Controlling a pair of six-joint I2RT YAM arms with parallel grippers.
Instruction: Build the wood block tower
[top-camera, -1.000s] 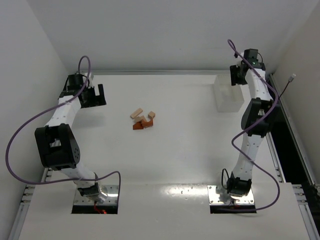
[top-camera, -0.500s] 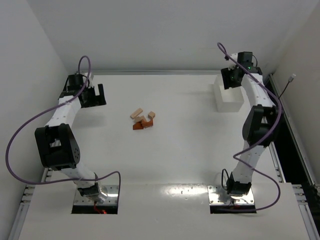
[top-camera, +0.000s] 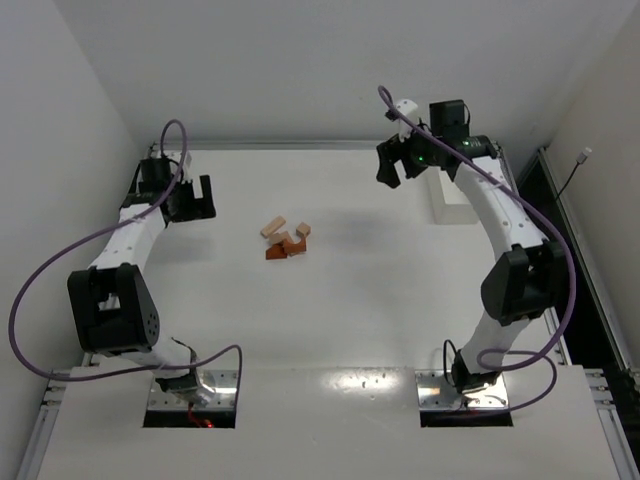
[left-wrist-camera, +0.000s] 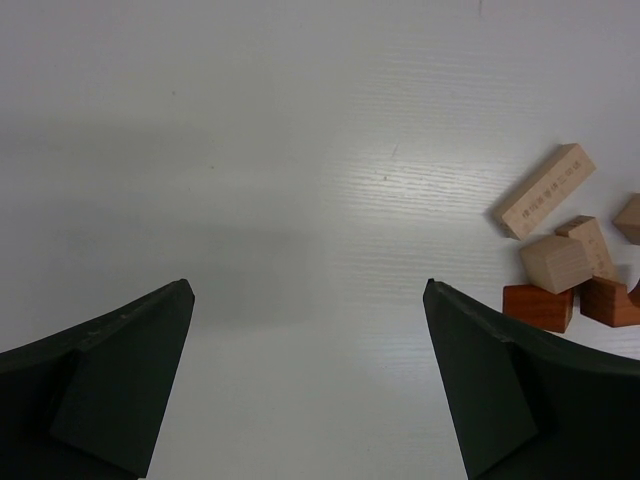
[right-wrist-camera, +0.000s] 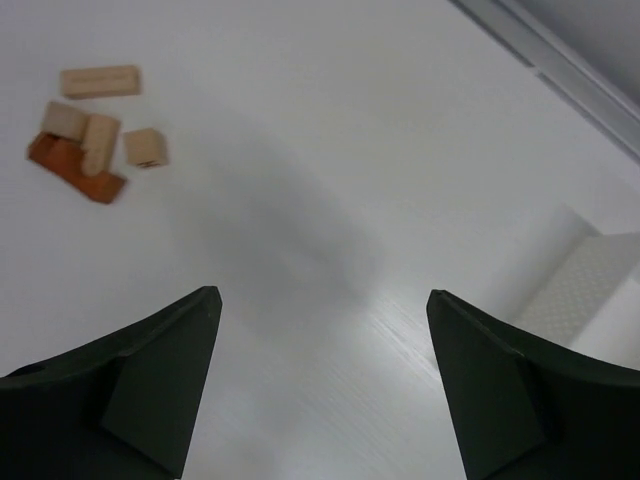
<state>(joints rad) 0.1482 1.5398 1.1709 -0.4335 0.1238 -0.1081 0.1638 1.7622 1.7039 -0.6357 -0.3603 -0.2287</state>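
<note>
Several small wood blocks (top-camera: 285, 239), light tan and reddish-orange, lie loose in a cluster on the white table, left of centre. No tower stands. They show at the right edge of the left wrist view (left-wrist-camera: 565, 250) and at the upper left of the right wrist view (right-wrist-camera: 92, 130). My left gripper (top-camera: 190, 197) is open and empty, over the table to the left of the cluster. My right gripper (top-camera: 395, 165) is open and empty, raised above the table at the back, right of the cluster.
A white rectangular box (top-camera: 455, 205) stands at the back right of the table, partly under my right arm; it also shows in the right wrist view (right-wrist-camera: 595, 290). White walls close the table at the back and left.
My right arm has swung left from over the white box toward the middle of the table. My left gripper has shifted slightly. The blocks have not moved.
</note>
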